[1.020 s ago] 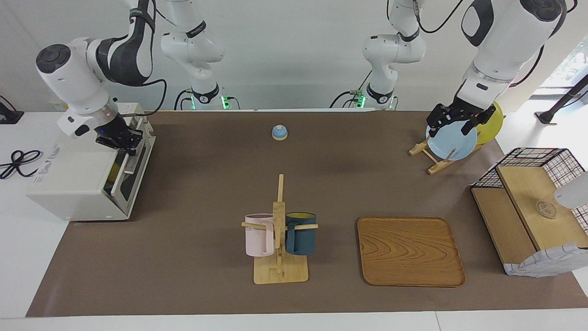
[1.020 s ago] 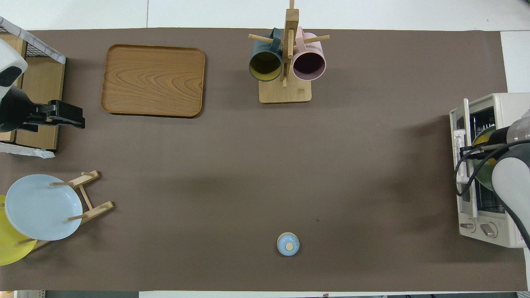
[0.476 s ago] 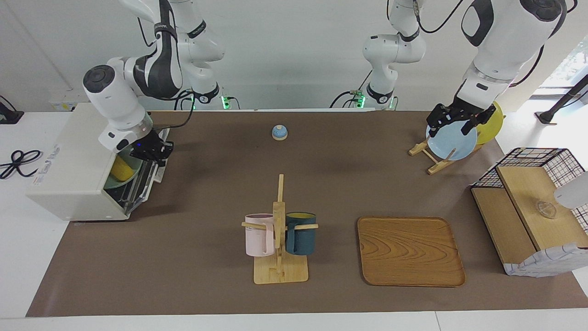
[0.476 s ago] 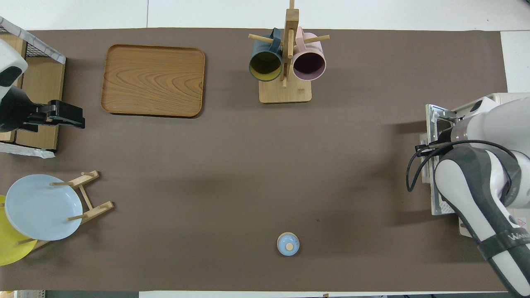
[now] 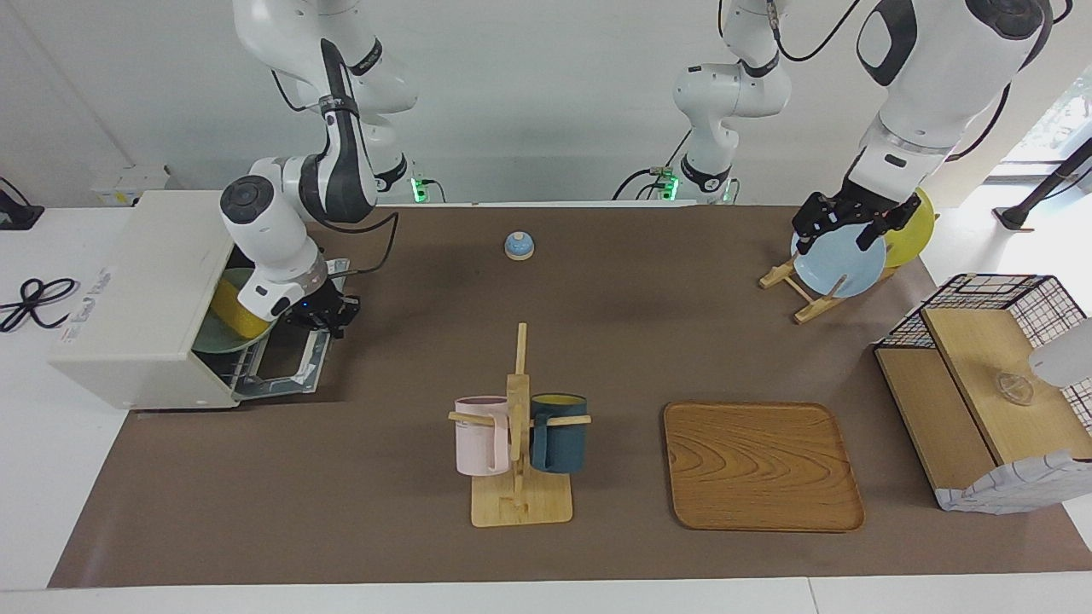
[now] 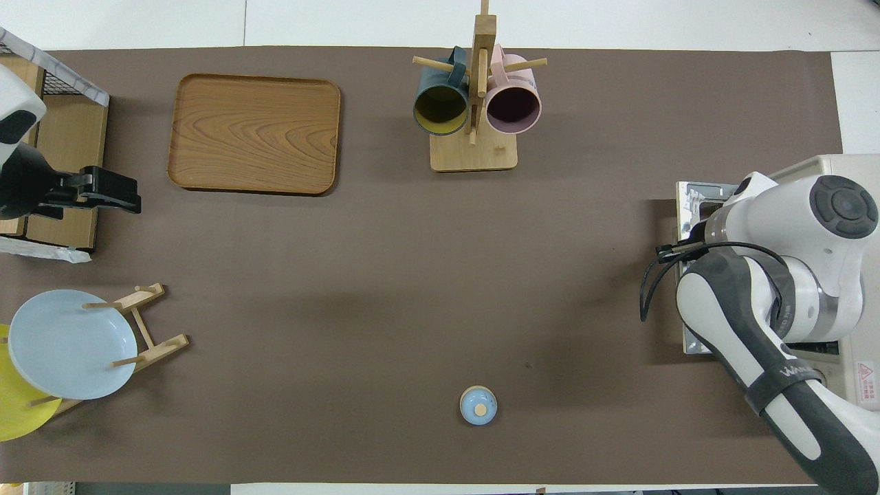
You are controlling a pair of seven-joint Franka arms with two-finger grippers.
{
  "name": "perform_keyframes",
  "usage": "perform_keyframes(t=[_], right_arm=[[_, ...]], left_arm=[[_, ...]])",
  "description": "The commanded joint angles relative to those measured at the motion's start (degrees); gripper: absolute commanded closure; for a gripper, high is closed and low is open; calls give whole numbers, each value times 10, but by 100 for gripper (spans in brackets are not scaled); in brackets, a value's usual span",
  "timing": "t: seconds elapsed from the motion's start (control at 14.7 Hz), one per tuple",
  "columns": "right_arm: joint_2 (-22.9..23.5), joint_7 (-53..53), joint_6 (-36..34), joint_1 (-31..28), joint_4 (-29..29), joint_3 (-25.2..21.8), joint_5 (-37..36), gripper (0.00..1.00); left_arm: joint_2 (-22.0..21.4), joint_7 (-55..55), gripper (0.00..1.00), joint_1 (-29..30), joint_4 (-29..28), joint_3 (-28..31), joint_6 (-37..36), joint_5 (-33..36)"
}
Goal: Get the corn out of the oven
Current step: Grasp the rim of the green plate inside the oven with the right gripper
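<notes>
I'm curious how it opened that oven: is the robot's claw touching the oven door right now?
Touching. In the facing view the right gripper sits shut on the outer edge of the oven door, folded down nearly flat.

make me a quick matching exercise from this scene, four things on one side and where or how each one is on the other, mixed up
Things:
1. corn
2. oven door
3. pink mug
4. blue plate

Places or states:
a. hanging on the wooden mug stand
b. folded down open
c. standing in the wooden rack under the left gripper
d. inside the oven, on a green dish

Pairs: 1-d, 2-b, 3-a, 4-c
</notes>
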Motion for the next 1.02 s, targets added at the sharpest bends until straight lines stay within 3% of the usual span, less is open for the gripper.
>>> perform_keyframes(t=[0.0, 0.27, 0.61, 0.95], right_arm=[[36, -9, 39, -24, 4, -17, -19, 100], [41, -4, 44, -22, 4, -15, -7, 100], [41, 56, 36, 34, 15, -14, -3, 100], [28, 57, -89, 44, 96, -15, -4, 100]], left_arm=[[-13, 0, 0, 8, -13, -5, -3, 11], [-13, 1, 0, 8, -13, -5, -3, 11], [-13, 0, 0, 8, -13, -5, -3, 11], [-13, 1, 0, 8, -13, -5, -3, 11]])
